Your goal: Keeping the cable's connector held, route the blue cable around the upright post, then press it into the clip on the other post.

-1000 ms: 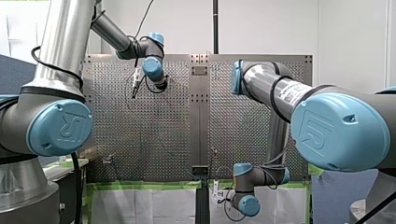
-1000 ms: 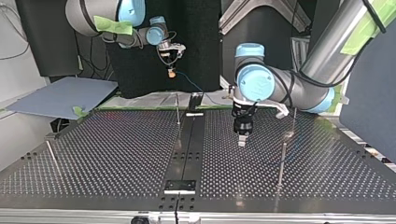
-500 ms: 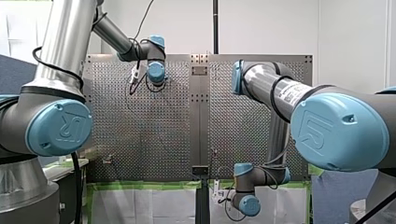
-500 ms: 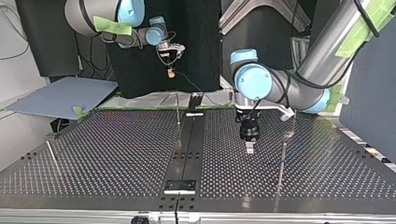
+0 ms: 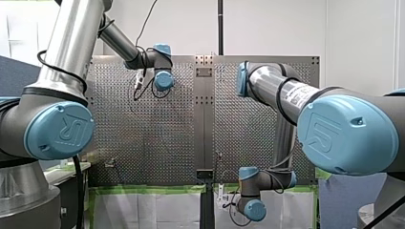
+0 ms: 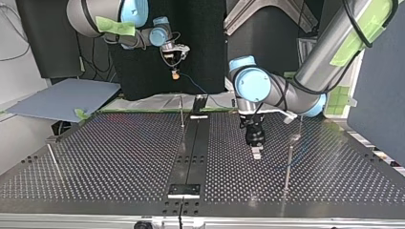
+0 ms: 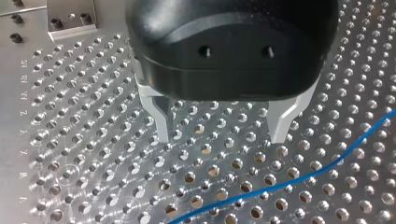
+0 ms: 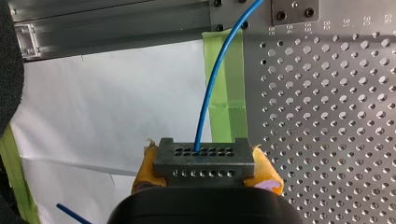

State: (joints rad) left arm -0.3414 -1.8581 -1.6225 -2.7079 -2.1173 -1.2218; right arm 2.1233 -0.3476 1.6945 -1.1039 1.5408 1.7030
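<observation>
Risk first: left gripper (image 7: pixel 221 137) hangs low over the perforated table (image 7: pixel 70 154), white fingers (image 7: pixel 161 121) spread wide, nothing between them. Blue cable (image 7: pixel 289 184) lies on the table just ahead of the fingertips, not between them. Closing from here likely grabs air. Coming down off-line could shove the cable aside or pin it against the holes. My read: the gripper must line up over the cable before it closes.

Right gripper (image 8: pixel 205 173) is clamped on the connector (image 8: pixel 204 158) between yellow pads (image 8: pixel 268 172). It sits past the table's edge, over white paper (image 8: pixel 107 93). The cable leaves the connector's face and runs toward the table. Slack is hard to judge. A hard tug from the left arm while routing could twist the connector or pull it out of the pads, breaking the "keep it held" condition.

Upright post (image 6: pixel 288 167) stands near the left gripper in the top view, not touching it. It is thin, so the arm could knock it during the wrap, or the cable could ride up and slip off. Second post (image 6: pixel 300 125) stands behind it. The clip is too small to make out, so I cannot tell which post carries it. A poorly aimed press would likely miss.

Containers: none show. The clip is the only holder, and no cable is visible at either post.
</observation>
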